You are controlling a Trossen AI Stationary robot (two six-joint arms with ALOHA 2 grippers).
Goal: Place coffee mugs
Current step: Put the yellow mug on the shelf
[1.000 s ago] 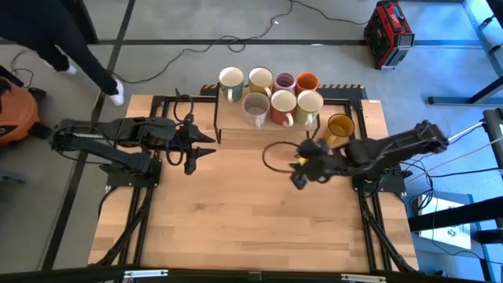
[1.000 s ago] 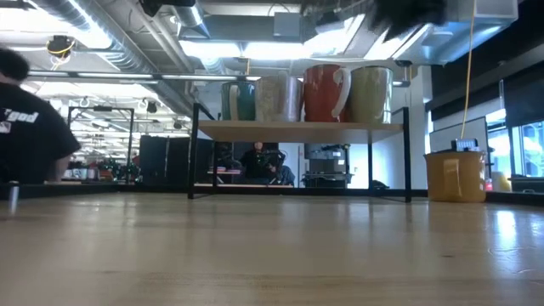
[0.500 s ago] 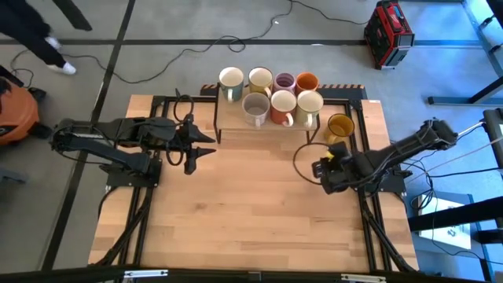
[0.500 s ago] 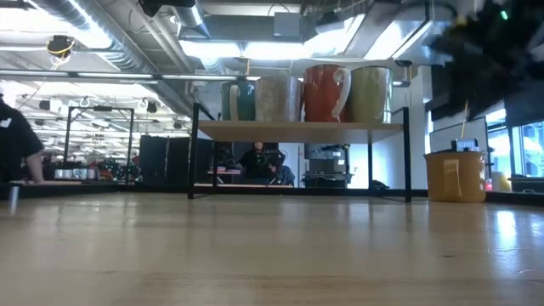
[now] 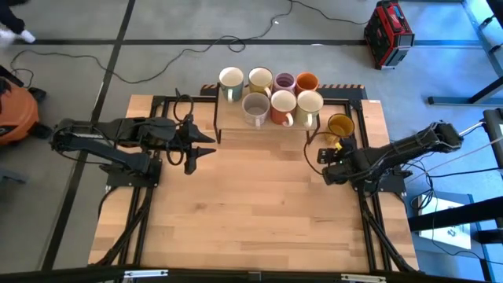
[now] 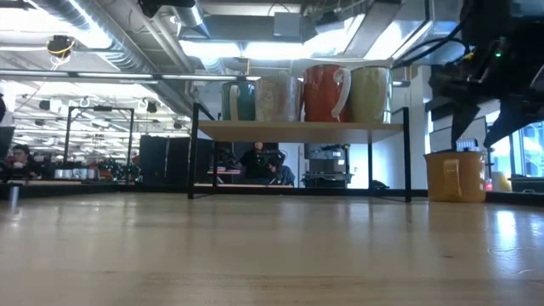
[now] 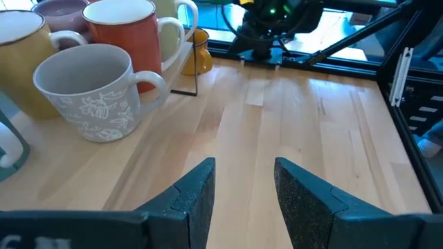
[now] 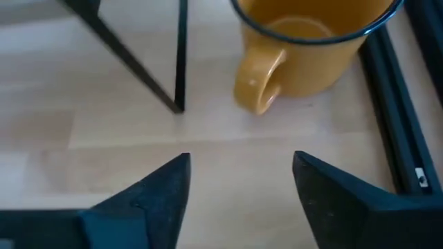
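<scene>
Several coffee mugs stand on a low shelf (image 5: 228, 119) at the table's far side, among them a grey one (image 5: 255, 107), a red-orange one (image 5: 282, 104) and a purple one (image 5: 284, 81). A mustard yellow mug (image 5: 339, 126) stands upright on the table right of the shelf, its handle (image 8: 256, 86) toward my right gripper (image 8: 239, 187). That gripper hangs open just short of the mug on its near side, tilted down, touching nothing. My left gripper (image 5: 208, 145) waits open above the table left of the shelf, with nothing between its fingers (image 7: 197, 194).
The shelf's thin black legs (image 8: 178, 62) stand close beside the mustard mug. A black frame rail (image 8: 391, 117) runs along the table's right edge just past the mug. Bare wooden tabletop (image 5: 251, 212) spreads over the middle and near side.
My right gripper has come down and swung from the table's middle toward the right edge, then toward the mustard mug, rolling about its own line as it went. In the low view it has dropped into sight above the mug. The mugs have kept still.
</scene>
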